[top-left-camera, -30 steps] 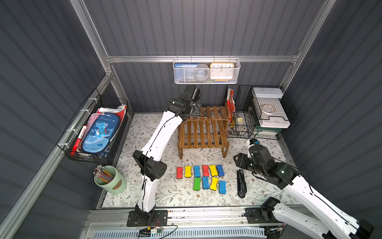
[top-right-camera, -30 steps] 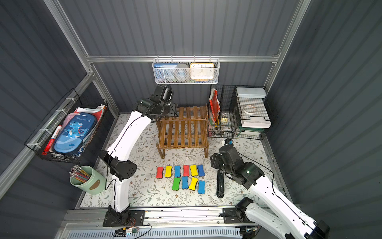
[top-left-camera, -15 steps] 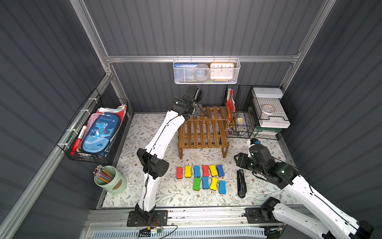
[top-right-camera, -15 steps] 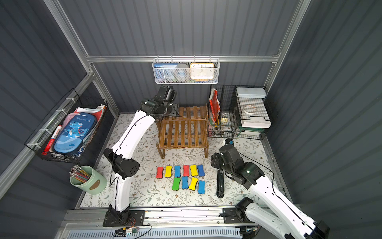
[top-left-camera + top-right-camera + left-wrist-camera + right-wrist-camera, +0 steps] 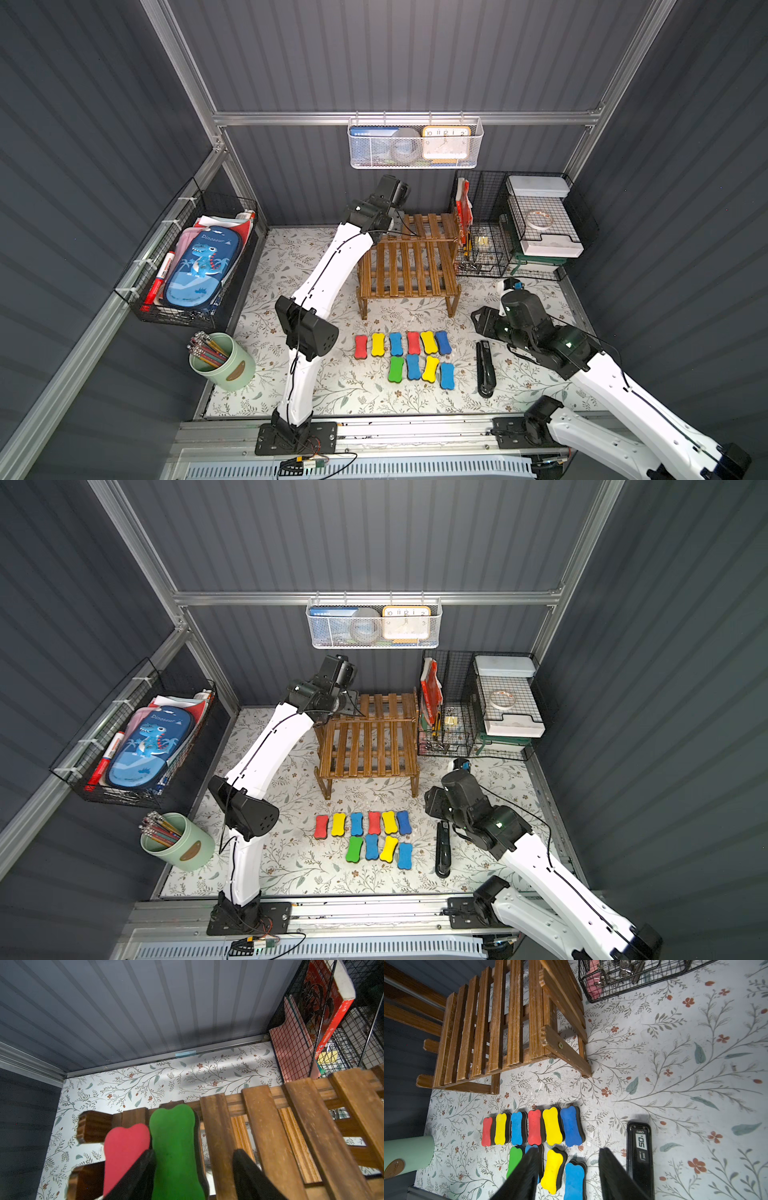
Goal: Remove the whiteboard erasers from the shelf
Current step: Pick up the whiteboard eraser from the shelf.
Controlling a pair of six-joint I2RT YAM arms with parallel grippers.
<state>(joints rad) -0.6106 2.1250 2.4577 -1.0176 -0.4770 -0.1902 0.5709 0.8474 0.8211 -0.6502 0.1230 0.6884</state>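
The wooden shelf stands at the back of the floral mat. On its upper tier's left end lie a green eraser and a red eraser, side by side; my left wrist hides them in both top views. My left gripper is open and straddles the green eraser. One finger sits between red and green, the other over a slat, apart from the green one. Several erasers lie in two rows on the mat before the shelf. My right gripper hovers open above their right end, holding nothing.
A black stapler lies right of the eraser rows, beside my right gripper. Black wire racks stand against the shelf's right side. A green pencil cup sits front left. A wire basket hangs on the left wall, a white mesh basket on the back wall.
My left arm has pushed slightly further over the shelf's upper tier, its elbow shifting a little right. The right arm has not moved.
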